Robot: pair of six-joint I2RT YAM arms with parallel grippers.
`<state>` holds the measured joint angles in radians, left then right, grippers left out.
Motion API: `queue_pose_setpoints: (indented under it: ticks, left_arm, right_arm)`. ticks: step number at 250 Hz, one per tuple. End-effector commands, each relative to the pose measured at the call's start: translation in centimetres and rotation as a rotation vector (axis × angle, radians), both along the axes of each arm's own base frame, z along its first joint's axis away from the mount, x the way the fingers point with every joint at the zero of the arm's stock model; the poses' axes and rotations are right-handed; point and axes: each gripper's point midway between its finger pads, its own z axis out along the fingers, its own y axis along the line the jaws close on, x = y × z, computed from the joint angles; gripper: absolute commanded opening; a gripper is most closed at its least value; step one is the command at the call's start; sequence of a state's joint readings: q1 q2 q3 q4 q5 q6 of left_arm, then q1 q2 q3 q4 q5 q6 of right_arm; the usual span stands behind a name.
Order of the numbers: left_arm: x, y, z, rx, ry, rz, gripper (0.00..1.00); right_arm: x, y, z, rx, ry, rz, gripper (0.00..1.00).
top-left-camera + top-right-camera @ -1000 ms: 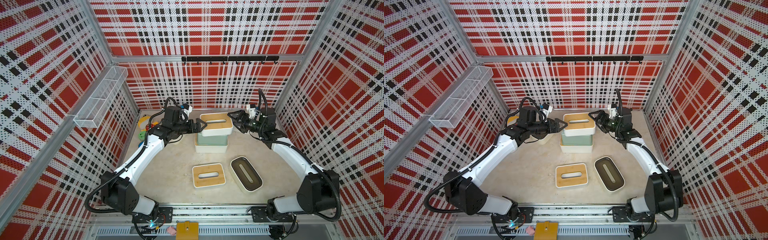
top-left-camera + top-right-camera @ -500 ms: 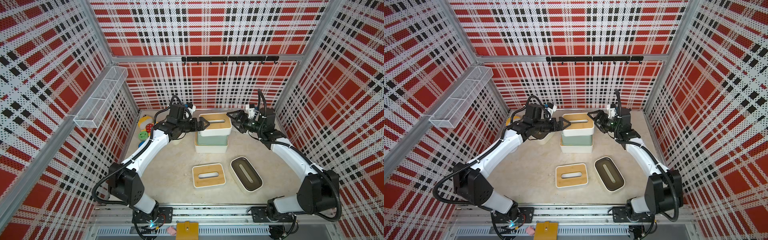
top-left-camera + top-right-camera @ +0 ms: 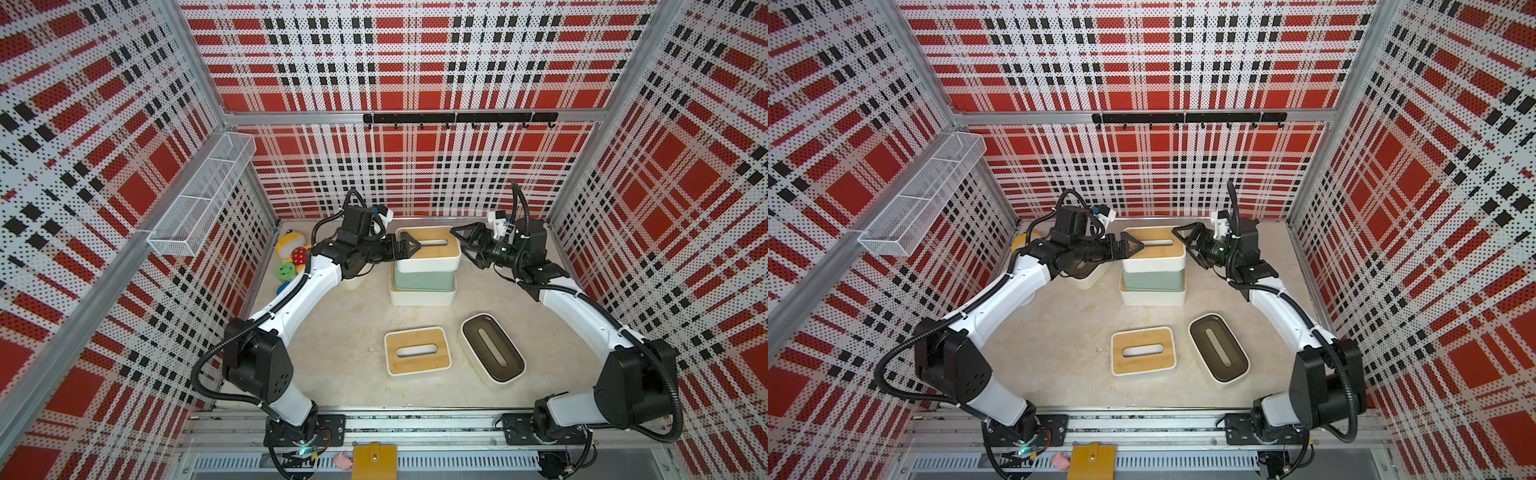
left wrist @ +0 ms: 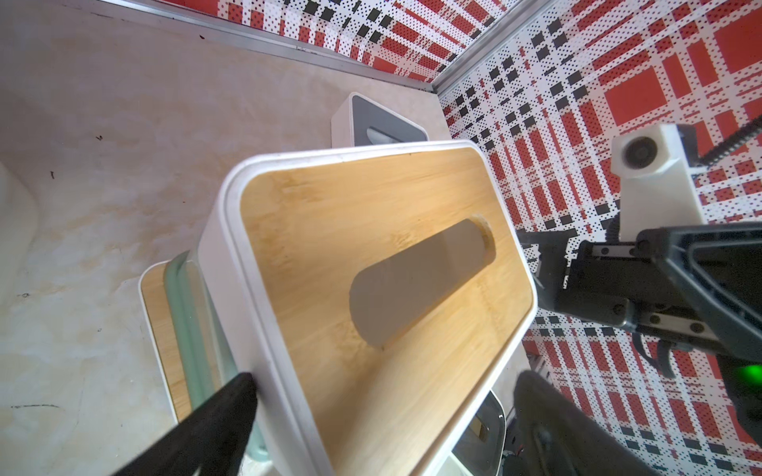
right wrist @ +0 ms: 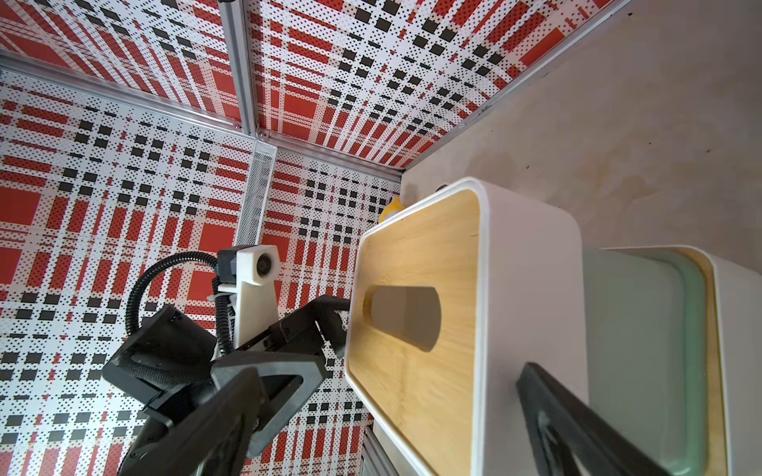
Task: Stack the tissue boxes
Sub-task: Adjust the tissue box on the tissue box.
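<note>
An aluminium rail (image 3: 415, 428) runs along the bottom edge. On the mottled beige tabletop (image 3: 332, 374), a wood-lidded tissue box (image 3: 417, 351) and a dark-lidded box (image 3: 492, 353) lie lower centre. Mid-frame, a three-box stack (image 3: 428, 270) stands between the left gripper (image 3: 405, 249) and right gripper (image 3: 465, 245), both with jaws spread wide. Plaid perforated walls (image 3: 415, 166) rise behind.

A beige mottled tabletop (image 3: 332, 345) carries everything. Below and between the left gripper (image 3: 409, 249) and the right gripper (image 3: 461, 245) sits a white rectangular box with a tan wood lid (image 3: 422, 298), the base of a stack. Well in front of both grippers lie a second white wood-lidded box (image 3: 417, 351) and, on the right gripper's side, a white box with a dark olive lid (image 3: 492, 353). Behind the left gripper rest another white box (image 3: 355, 283), a yellow-red plush toy (image 3: 291, 243), a small green disc (image 3: 286, 271) and a blue disc (image 3: 282, 287).
</note>
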<state>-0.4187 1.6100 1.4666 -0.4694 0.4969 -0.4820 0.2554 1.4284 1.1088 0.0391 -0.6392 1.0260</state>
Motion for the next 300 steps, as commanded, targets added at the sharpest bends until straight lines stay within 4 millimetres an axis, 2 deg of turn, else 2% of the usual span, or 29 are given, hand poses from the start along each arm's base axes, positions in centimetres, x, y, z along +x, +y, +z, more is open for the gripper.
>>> queue_pose_setpoints:
  ticks: [1,110,300]
  left_arm:
    - [0.3,-0.5,1.2,-0.005,-0.026,-0.008,0.99]
    - [0.5,-1.4,1.7,-0.017,-0.028,-0.028,0.99]
    - [1.0,-2.4,2.9,-0.026,-0.044,-0.04,0.99]
  right_arm:
    - [0.0,0.4,0.6,0.018,-0.032,0.003,1.0]
    - [-0.4,0.6,0.9,0.023,-0.038,0.007,1.0]
    - [-1.3,1.3,2.7,0.044,-0.075,0.024,1.0]
